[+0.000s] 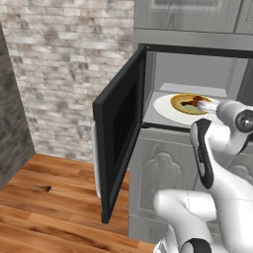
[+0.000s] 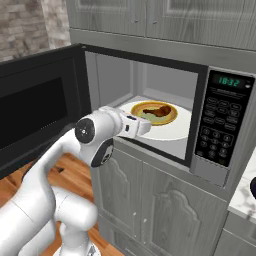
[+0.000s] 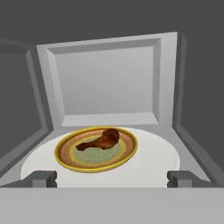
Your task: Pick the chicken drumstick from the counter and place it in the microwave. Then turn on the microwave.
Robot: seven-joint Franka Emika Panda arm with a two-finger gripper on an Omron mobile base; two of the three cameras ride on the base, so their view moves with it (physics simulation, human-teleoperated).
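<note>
The chicken drumstick [image 3: 103, 141] lies in a yellow-brown rimmed bowl [image 3: 65, 159] on the white turntable [image 3: 157, 162] inside the microwave [image 2: 200, 65]. The door [image 1: 121, 128] stands swung wide to the left. My gripper [image 3: 112, 178] is open at the oven's mouth, level with the turntable's front edge and a little short of the bowl, with nothing between its fingertips [image 3: 43, 178]. From the right base view the drumstick [image 2: 159, 110] shows just beyond my hand [image 2: 135, 125]. A strip of the counter [image 2: 245, 197] shows at the lower right.
The keypad [image 2: 216, 131] with its green display [image 2: 230, 81] sits right of the cavity. Grey cabinet fronts [image 2: 150, 200] lie below and above the oven. A brick wall [image 1: 64, 74] and wooden floor [image 1: 49, 197] are to the left of the door.
</note>
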